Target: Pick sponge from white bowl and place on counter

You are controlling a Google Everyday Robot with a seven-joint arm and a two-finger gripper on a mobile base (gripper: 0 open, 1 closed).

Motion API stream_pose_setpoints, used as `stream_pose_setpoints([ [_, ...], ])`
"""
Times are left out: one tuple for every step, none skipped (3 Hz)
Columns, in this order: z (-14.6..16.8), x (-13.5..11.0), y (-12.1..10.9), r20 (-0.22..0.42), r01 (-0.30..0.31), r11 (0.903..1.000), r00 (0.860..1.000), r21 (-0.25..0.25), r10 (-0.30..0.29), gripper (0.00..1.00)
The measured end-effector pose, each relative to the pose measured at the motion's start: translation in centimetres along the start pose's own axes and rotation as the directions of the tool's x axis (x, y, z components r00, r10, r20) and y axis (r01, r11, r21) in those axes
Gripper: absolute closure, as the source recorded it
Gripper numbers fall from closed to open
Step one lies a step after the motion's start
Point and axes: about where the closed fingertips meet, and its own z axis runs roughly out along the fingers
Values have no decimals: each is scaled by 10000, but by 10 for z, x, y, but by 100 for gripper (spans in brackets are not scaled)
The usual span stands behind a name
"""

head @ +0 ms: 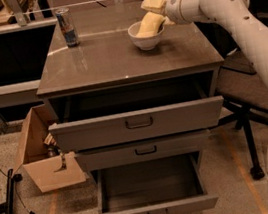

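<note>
The white bowl stands on the counter at its back right. The pale yellow sponge leans in the bowl, its upper end rising over the right rim. My gripper reaches in from the right at the end of the white arm. It sits at the bowl's upper right rim, right by the sponge's raised end. One of the gripper's cream-yellow fingers is just above the sponge. I cannot tell whether the gripper touches the sponge.
A blue-and-silver can stands at the counter's back left. The cabinet's top drawer and bottom drawer are pulled out. An open cardboard box lies on the floor to the left, and a chair is on the right.
</note>
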Motion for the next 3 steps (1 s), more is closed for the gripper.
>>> stream_pose_setpoints([
  [-3,1,2,47,-15,10000,10000,-81,15,61],
  [-7,0,4,167,-1,9998,9999,-175,4,85],
  [-9,5,7,10,-67,9997,10000,-219,68,100],
])
